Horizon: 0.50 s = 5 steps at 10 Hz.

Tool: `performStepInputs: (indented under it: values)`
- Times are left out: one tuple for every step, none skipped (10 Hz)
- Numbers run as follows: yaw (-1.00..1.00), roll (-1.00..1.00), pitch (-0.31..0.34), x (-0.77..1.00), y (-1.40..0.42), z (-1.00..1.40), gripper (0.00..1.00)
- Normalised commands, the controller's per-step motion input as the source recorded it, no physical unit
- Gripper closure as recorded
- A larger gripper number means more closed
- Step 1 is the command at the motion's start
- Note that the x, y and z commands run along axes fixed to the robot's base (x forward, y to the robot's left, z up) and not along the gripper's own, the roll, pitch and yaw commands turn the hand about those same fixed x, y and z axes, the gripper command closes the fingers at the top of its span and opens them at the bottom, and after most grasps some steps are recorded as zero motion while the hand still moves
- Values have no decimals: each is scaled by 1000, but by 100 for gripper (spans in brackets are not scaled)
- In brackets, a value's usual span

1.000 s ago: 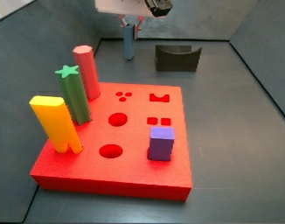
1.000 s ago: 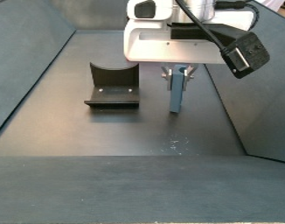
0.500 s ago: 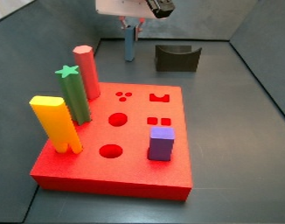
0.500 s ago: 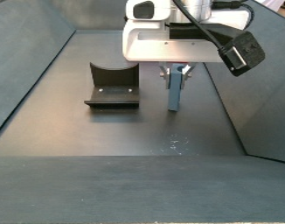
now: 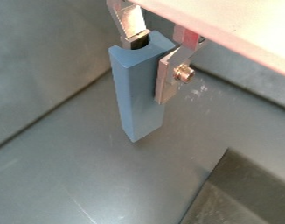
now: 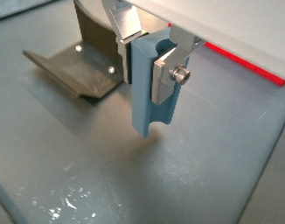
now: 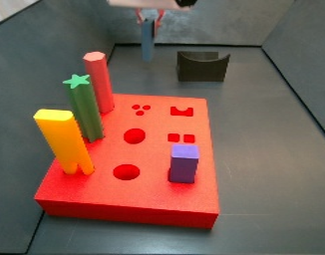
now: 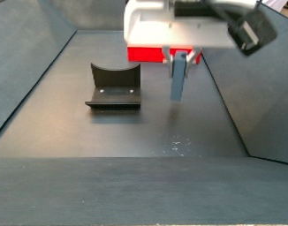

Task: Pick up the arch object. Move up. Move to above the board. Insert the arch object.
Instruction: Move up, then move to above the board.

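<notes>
The arch object is a tall slim slate-blue post, upright and clear of the grey floor. My gripper is shut on its top end, one silver finger flat on each side. It shows the same way in a wrist view. In a side view the gripper is at the frame's top, holding the arch object behind the board. The board is a red slab with holes. In a side view the arch object hangs under the gripper.
The dark fixture stands on the floor beside the arch object, also seen in a side view. On the board stand a red cylinder, a green star post, a yellow post and a purple cube. Grey walls enclose the floor.
My gripper has risen with the arch object in it. The post's lower end is off the floor now. The board and fixture have not moved.
</notes>
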Motion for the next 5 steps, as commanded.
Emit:
performStepInputs:
  values:
    - [2, -22, 42, 9, 18, 400, 100]
    - [326, -5, 199, 81, 22, 1000, 100]
    - [303, -6, 211, 81, 20, 1000, 100]
    - [251, -4, 200, 80, 19, 1000, 100]
    - [150, 3, 155, 78, 18, 1000, 100]
